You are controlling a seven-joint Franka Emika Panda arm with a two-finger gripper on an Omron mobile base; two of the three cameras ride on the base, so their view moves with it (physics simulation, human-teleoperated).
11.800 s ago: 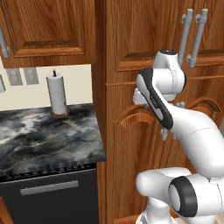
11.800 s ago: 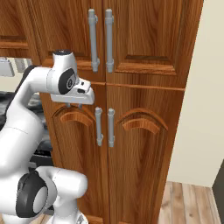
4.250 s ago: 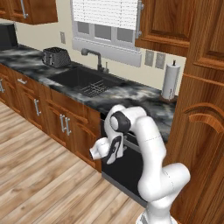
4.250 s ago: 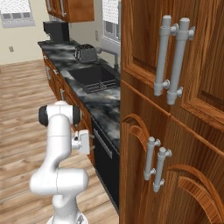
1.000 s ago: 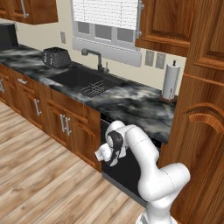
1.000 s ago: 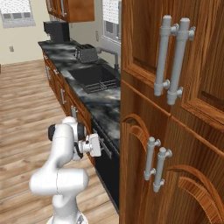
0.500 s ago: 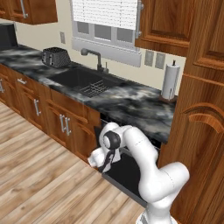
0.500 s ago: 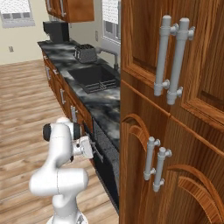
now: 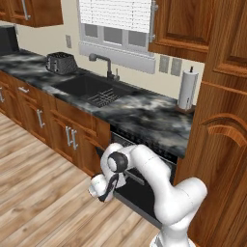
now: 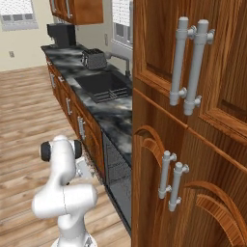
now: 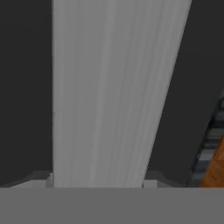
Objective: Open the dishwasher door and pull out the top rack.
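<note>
In the left base view, the claw (image 9: 107,192) is sitting at the wide black dishwasher door (image 9: 140,190), which is tilting outward beneath the dark marbled counter (image 9: 144,116). In the right base view, that door (image 10: 94,174) is leaning ajar beside the white arm. In the hand view, the claw's fingers (image 11: 35,177) are closing on the silver-grey bar handle (image 11: 109,94).

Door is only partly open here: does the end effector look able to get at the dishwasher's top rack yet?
Probably not yet. The end effector sits at the dishwasher door handle, and the door is only tilted partway open, leaving a narrow gap.
</note>
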